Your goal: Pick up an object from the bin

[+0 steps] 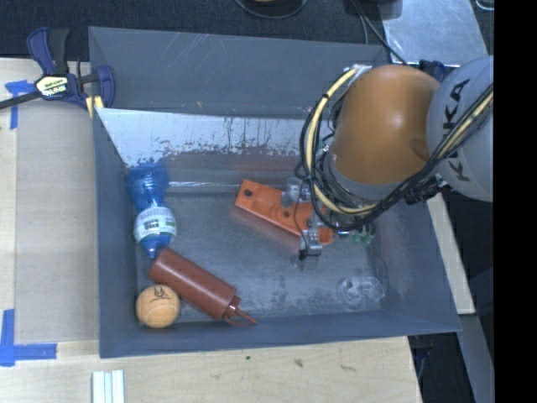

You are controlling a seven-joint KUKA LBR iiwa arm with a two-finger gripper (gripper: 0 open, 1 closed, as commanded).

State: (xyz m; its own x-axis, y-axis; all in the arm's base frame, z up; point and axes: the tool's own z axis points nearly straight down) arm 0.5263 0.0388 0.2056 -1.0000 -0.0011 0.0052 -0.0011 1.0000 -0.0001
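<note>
Counted in bin (252, 82): six loose things, one of each kind. One orange piece, one blue bottle, one brown bottle, one ball, one clear scrap, one small green thing.

Orange piece (267, 206): flat, longish, blocky plastic, bright orange. Lying slantwise in middle of floor, left end up toward far wall, right end lower and tucked beneath gripper. Well apart from the bottles, ball and clear scrap.

Gripper (309, 248): down low at right end of orange piece, directly over it. Spread or pinching: cannot tell from this angle. Contact with piece not readable either. Above it, wrist's rounded orange cover (382, 124) and looped cables (319, 133).

Blue bottle (149, 204): crushed, see-through blue, white label, lying lengthwise near left wall.

Brown bottle (191, 285): reddish brown, cone nozzle pointing right, lying slantwise at near left. Blunt end just beside lower end of blue bottle.

Ball (158, 306): tan, dark mark on top, in near-left corner, touching brown bottle.

Clear scrap (361, 290): small, see-through, on floor toward near-right corner. Kind not readable.
</note>
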